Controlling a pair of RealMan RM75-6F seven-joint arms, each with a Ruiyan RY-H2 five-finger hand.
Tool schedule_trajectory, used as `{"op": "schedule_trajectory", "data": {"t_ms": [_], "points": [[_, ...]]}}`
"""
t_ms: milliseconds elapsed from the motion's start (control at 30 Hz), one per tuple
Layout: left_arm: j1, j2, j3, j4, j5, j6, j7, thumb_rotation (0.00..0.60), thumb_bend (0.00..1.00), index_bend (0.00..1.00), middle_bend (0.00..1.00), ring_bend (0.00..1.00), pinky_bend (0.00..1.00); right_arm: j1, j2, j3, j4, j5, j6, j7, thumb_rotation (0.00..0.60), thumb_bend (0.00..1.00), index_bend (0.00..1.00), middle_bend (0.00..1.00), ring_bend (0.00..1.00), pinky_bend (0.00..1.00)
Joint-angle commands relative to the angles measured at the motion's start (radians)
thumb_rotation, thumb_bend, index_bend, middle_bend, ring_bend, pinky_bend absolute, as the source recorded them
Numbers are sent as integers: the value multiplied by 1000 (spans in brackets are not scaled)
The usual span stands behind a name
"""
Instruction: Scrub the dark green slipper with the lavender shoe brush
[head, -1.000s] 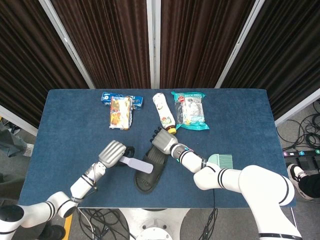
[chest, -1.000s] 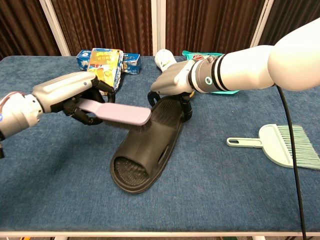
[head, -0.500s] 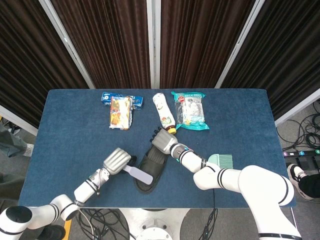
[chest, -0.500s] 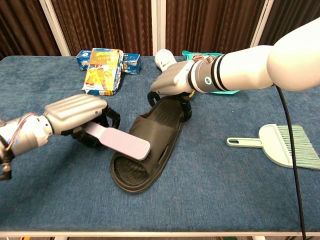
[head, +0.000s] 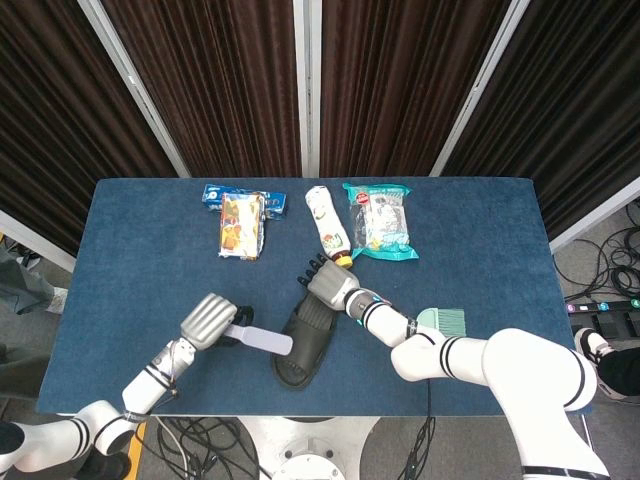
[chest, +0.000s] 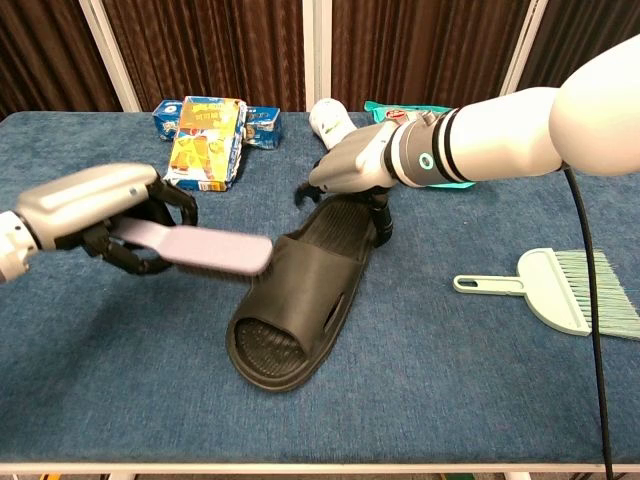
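Note:
The dark green slipper (head: 301, 346) (chest: 297, 302) lies on the blue table, toe toward the front edge. My right hand (head: 326, 283) (chest: 356, 168) holds its heel end, thumb down along the right rim and the other fingers spread over the back. My left hand (head: 207, 320) (chest: 92, 206) grips the handle of the lavender shoe brush (head: 263, 341) (chest: 197, 249). The brush points right, and its head hangs just left of the slipper's strap, a little above the table.
A mint hand broom lies right of the slipper. Along the back stand a white bottle (head: 325, 224) (chest: 328, 117), a yellow snack pack (head: 241, 224) (chest: 205, 140), a blue box (head: 214, 194) (chest: 262, 123) and a teal bag (head: 381, 221).
My left hand has drawn the brush leftward off the slipper's strap. The slipper has shifted slightly, and my right hand's fingers have spread a bit at the heel.

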Motion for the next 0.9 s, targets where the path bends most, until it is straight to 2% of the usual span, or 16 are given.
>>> {"op": "schedule_trajectory", "data": {"t_ms": [33,233,367,467,533,633,767,800,833,900], "points": [[-1,14,-57,14,-89,-64,-13,600,486,1000,1000,1000,1000,-11,45,10,-57,1,43,8,600,26,0,0,0,0],[-20,-17,-126,73,-243,-191,117,600,484,1000,1000,991,1000,-67,196,33,-215,-53,151,51,600,26,0,0,0,0],[-30,-32,-154,78,-317,-236,227,600,471,981,984,907,1000,-118,296,46,-309,-104,214,95,600,26,0,0,0,0],[-26,-40,-164,68,-334,-221,282,600,393,839,887,788,992,-164,363,52,-367,-145,251,140,600,26,0,0,0,0],[-22,-39,-165,56,-339,-210,312,600,315,725,779,677,953,-197,405,55,-397,-177,272,175,600,26,0,0,0,0],[-15,-24,-166,24,-343,-205,328,600,209,524,594,482,817,-256,463,44,-438,-239,308,226,600,26,0,0,0,0],[5,17,-156,-36,-331,-187,326,600,143,249,335,237,471,-323,527,37,-470,-306,347,285,600,26,0,0,0,0],[11,36,-150,-57,-331,-192,327,600,127,198,271,176,376,-345,546,34,-479,-324,359,303,600,26,0,0,0,0],[14,51,-147,-73,-333,-196,330,600,114,170,226,138,327,-361,559,32,-485,-337,369,316,600,26,0,0,0,0],[20,81,-138,-105,-331,-202,332,600,94,134,163,95,282,-396,583,27,-495,-364,390,343,600,29,0,0,0,0]]}}
